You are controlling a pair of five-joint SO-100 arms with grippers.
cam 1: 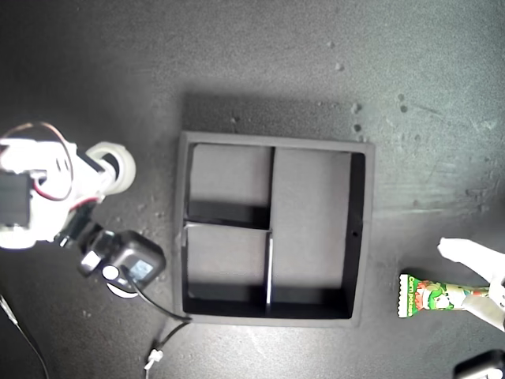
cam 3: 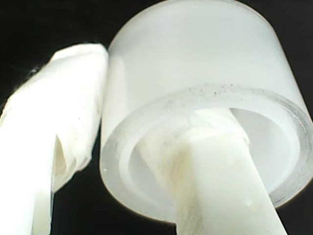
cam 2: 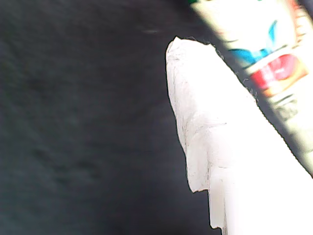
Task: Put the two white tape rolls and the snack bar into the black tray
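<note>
1 snack bar (cam 1: 438,296) | second end effector (cam 3: 142,93) seemingly grips roll (cam 3: 195,49) | first end effector (cam 1: 465,276) unclear

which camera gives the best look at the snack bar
The exterior view: the snack bar lies outside the tray, partly under my first gripper. The first wrist view shows only a blurred strip; the second shows none.

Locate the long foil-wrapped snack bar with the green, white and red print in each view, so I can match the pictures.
Exterior view: the snack bar lies on the dark table near the exterior view's lower right, outside the black tray.
First wrist view: its printed wrapper shows just beyond my first gripper's white finger.
Second wrist view: not in it.
Shared landmark: that white finger, beside the bar in both views.
</note>
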